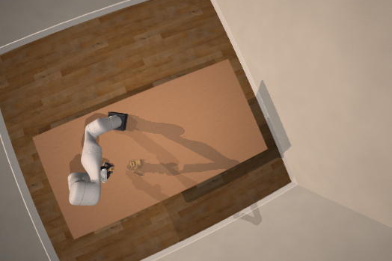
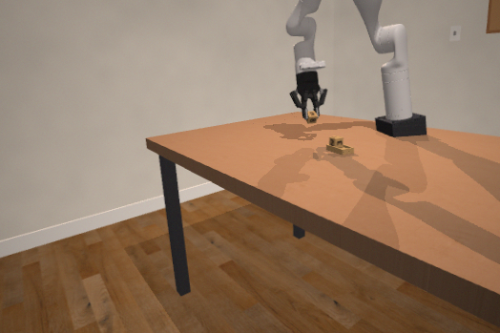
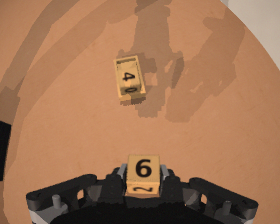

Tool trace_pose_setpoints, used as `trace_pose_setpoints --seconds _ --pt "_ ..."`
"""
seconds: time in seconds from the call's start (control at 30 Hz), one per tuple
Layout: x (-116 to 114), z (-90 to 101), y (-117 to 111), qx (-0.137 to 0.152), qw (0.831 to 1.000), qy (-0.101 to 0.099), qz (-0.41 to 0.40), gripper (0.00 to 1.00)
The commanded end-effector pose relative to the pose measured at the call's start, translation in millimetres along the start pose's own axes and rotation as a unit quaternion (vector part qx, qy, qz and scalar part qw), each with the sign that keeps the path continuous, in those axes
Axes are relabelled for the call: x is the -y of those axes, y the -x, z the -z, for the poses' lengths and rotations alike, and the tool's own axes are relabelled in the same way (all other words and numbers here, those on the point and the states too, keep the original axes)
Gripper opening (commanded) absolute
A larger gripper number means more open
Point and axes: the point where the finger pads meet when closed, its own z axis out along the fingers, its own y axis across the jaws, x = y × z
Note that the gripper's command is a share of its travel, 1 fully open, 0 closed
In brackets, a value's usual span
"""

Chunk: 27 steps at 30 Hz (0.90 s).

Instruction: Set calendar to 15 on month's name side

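our hand [image 1: 112, 169] [image 2: 311, 115] [image 3: 143, 172] clamped on one cube [image 2: 312, 117] [image 3: 143, 173] above the worktop [image 1: 179, 116] [image 2: 248, 162] [image 3: 71, 125], its 6 showing in our wrist view, the other cube [image 2: 336, 141] [image 3: 129, 80] in the tray [image 1: 139, 162] [image 2: 340, 149] [image 3: 118, 80] on our worktop

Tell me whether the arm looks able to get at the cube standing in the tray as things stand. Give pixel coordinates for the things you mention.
Probably not yet: its gripper [image 1: 111, 168] [image 2: 311, 115] [image 3: 143, 172] is shut on another cube [image 2: 312, 117] [image 3: 143, 169]. Otherwise the way looks free, with nothing seen over the tray [image 2: 344, 150] [image 3: 119, 86].
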Motion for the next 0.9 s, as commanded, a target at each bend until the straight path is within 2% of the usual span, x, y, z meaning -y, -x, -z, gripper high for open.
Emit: trace_pose_setpoints --seconds 0.0,0.17,0.43,0.5,0.7,0.87 --pt "0.0 0.1 0.9 -0.002 1.0 0.0 -0.001 0.28" --pt "1.1 -1.3 1.4 -0.022 1.0 -0.004 -0.001 0.28" --pt "1.8 -2.3 2.6 -0.081 0.997 -0.007 -0.001 0.28" --pt "1.8 -2.3 2.6 -0.081 0.997 -0.007 -0.001 0.28" --pt "0.4 -0.8 3.5 -0.118 0.993 -0.002 -0.001 0.28" --pt "-0.3 0.0 3.9 -0.129 0.992 0.001 -0.001 0.28"
